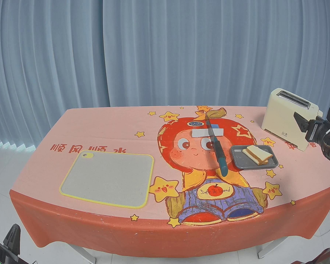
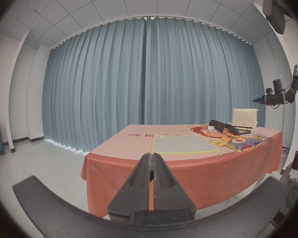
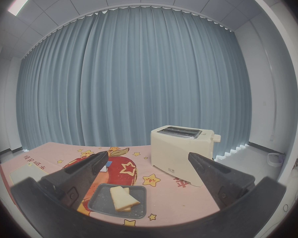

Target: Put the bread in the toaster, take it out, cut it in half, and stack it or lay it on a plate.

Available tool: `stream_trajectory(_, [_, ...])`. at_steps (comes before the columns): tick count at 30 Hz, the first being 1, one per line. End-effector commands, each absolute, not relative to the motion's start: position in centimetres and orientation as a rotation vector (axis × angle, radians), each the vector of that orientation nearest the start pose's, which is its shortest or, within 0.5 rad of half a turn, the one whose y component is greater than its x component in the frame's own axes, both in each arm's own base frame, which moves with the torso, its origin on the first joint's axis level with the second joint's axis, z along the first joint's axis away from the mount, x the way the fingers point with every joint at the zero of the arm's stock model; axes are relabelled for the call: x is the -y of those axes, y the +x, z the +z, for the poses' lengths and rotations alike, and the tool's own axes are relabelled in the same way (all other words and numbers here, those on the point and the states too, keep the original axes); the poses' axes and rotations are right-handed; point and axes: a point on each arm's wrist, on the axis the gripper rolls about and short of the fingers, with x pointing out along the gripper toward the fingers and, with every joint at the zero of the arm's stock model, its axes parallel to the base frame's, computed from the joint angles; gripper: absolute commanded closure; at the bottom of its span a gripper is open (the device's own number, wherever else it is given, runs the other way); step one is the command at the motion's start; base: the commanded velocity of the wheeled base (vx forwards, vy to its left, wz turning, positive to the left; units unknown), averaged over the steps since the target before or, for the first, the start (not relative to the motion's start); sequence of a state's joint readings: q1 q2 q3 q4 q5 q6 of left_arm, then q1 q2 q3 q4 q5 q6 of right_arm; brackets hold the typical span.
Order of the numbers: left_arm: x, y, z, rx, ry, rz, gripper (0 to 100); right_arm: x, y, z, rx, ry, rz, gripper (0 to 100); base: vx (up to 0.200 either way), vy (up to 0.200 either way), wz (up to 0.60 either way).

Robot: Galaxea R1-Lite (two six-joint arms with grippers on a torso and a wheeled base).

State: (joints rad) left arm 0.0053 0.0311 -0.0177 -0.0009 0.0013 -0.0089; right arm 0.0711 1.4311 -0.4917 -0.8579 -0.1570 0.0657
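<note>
Pale bread slices (image 1: 259, 153) on grey rectangular tray (image 1: 240, 159) near cream two-slot toaster (image 1: 286, 116) (small front label); right tool (image 3: 147, 156) apart, left tool (image 2: 152, 156) together.

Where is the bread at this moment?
In the head view the bread lies on the grey tray on the right side of the table, right of the knife and in front of the toaster.

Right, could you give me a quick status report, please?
Right gripper open, near toaster. Left gripper shut, low, off table. Bread on grey tray. Nothing blocking it.
</note>
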Motion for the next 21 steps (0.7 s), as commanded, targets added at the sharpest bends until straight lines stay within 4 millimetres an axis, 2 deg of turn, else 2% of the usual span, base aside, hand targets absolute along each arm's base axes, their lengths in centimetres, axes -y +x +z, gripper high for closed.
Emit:
stream_trajectory(1, [0.0,-2.0,7.6,-0.029,-0.009,0.008,100,-0.8,21.8,18.8,-0.057,0.043,-0.106,0,0.0,0.0,0.0])
stream_trajectory(6, [0.0,-2.0,7.6,-0.031,-0.009,0.008,100,-0.2,19.6,20.3,0.028,0.042,-0.125,0,0.0,0.0,0.0])
stream_trajectory(13, [0.0,-2.0,7.6,-0.031,-0.009,0.008,100,0.4,16.6,19.9,0.05,0.042,-0.152,0,0.0,0.0,0.0])
stream_trajectory(21, [0.0,-2.0,7.6,-0.032,-0.009,0.008,100,0.5,11.7,20.1,0.154,0.019,-0.16,0,0.0,0.0,0.0])
